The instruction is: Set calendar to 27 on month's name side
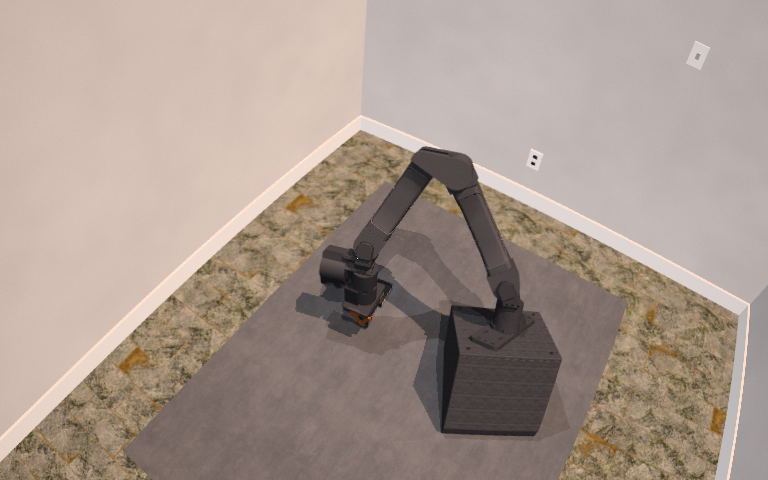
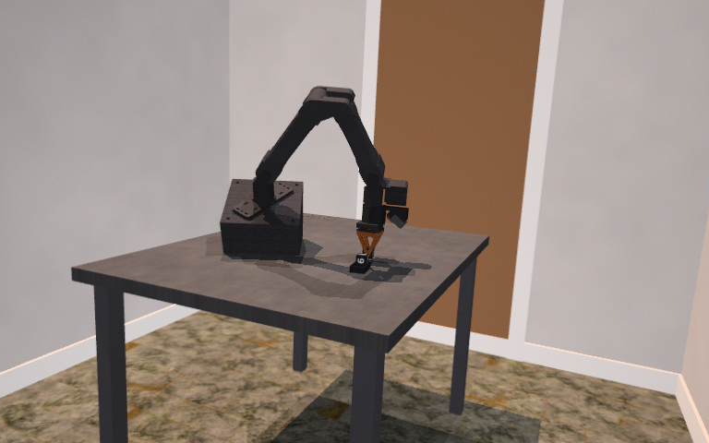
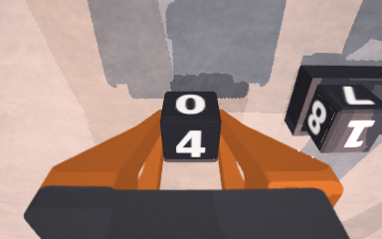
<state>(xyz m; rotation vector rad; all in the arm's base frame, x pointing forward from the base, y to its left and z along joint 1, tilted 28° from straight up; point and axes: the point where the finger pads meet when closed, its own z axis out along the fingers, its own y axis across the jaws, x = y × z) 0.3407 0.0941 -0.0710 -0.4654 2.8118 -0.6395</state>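
Note:
My gripper (image 1: pixel 362 320) (image 2: pixel 368 252) (image 3: pixel 190 119) points down and is shut on a black cube (image 3: pixel 190 141). In the wrist view the cube shows a white 0 above a white 4, both upright in the picture. The held cube is low over the table beside the black tray (image 1: pixel 387 289) (image 2: pixel 356 269) (image 3: pixel 358 71); a gap under it cannot be judged. A second black cube (image 2: pixel 362 259) (image 3: pixel 359 134) is in the tray. The wrist view shows an 8, a 1 and a 7-like mark on it; the exterior view shows a 6-like digit. The month's name is not readable.
The grey table (image 1: pixel 269 386) (image 2: pixel 183 274) carries the arm's dark base block (image 1: pixel 498 392) (image 2: pixel 261 235), well away from the tray. In the wrist view the tray lies to the right of the held cube. The table's edge (image 2: pixel 440 288) runs beyond the tray in the exterior view.

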